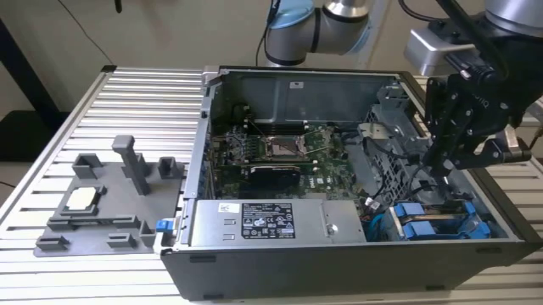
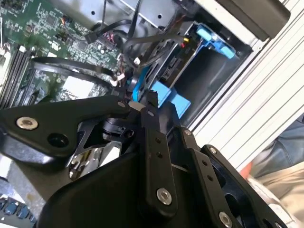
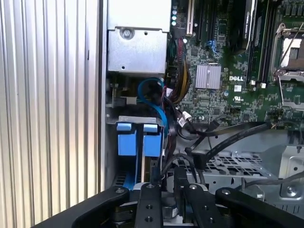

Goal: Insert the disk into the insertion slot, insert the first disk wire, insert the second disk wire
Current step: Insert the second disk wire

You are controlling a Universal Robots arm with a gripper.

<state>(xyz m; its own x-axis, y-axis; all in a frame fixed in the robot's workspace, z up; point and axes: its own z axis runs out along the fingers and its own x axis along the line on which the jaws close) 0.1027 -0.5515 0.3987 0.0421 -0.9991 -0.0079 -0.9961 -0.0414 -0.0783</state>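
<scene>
Two blue-carrier drives (image 1: 428, 229) sit side by side in the grey drive cage (image 1: 496, 225) at the open computer case's near corner, on the exterior view's right. I cannot tell which one is the disk. In the first wrist view their blue tabs (image 3: 137, 140) fill both bays of the insertion slot cage (image 3: 135, 120). My gripper (image 1: 437, 168) hangs just above the cage. It looks part open, with no wire connector between its fingers. In the second wrist view the gripper (image 2: 151, 100) points at a blue carrier (image 2: 166, 95).
The motherboard (image 1: 280, 152) fills the case's middle, and the silver labelled power-supply box (image 1: 271, 222) lies along its near wall. Black and blue cables (image 3: 156, 92) loop beside the cage. A grey fixture plate (image 1: 98, 203) lies on the ribbed table at the exterior view's left.
</scene>
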